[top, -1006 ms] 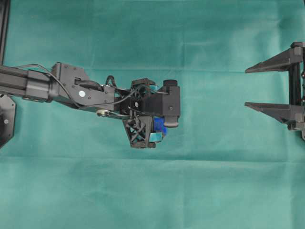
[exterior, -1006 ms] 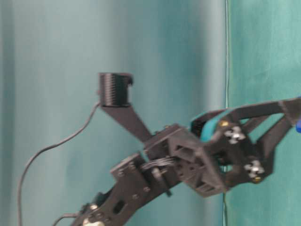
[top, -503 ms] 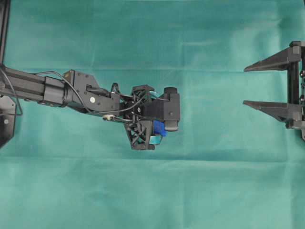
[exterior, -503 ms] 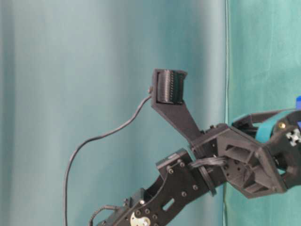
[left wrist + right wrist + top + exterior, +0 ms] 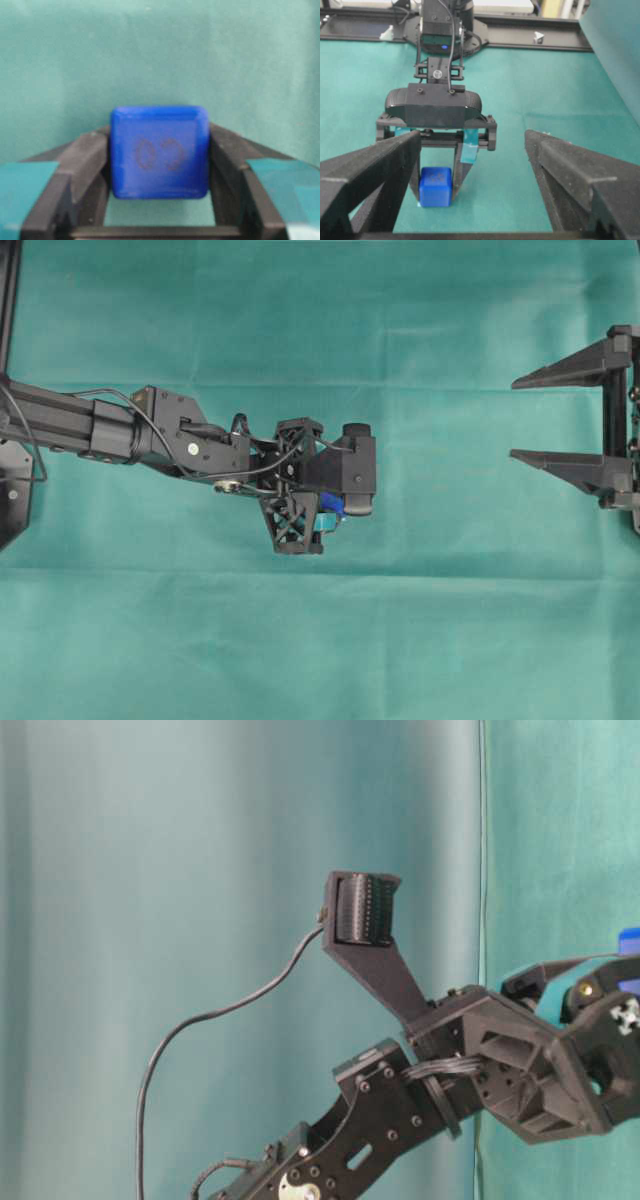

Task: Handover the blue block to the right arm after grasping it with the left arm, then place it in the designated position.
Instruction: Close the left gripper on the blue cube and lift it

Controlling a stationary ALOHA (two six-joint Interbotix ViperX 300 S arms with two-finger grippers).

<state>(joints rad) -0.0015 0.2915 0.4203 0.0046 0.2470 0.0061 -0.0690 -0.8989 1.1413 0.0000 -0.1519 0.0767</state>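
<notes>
Green cloth (image 5: pixel 470 620) everywhere, wall to wall, creased twice straight across the surface, above and below the middle, with a matching drape hanging behind in the table-level view. And we're right in the thick of the pick!

The left arm (image 5: pixel 150 430) reaches in from the left edge, tipped down over the middle of the cloth, a touch left of centre. Its left gripper (image 5: pixel 159 200) has the teal-taped fingers (image 5: pixel 280 180) drawn in on either side of the blue block (image 5: pixel 159 157), and from the wrist camera both inner faces look pressed flush against the cube's flanks. I'd call that a clamp, though whether it's fully squeezed I can't say. The cube's marked face looks straight back at the camera. From the right wrist view the blue block (image 5: pixel 435 187) appears to sit down on the cloth, not lifted.

Over at the right edge, the right gripper (image 5: pixel 565 418) waits with its plain black fingers spread wide, nothing between them, pointing along the cloth towards the centre.

Here's what matters: the cube lies well apart from the right gripper, directly out in front of its spread fingers, roughly in line with them. Only the left is on it. The white target marks? Can't pick them out.
</notes>
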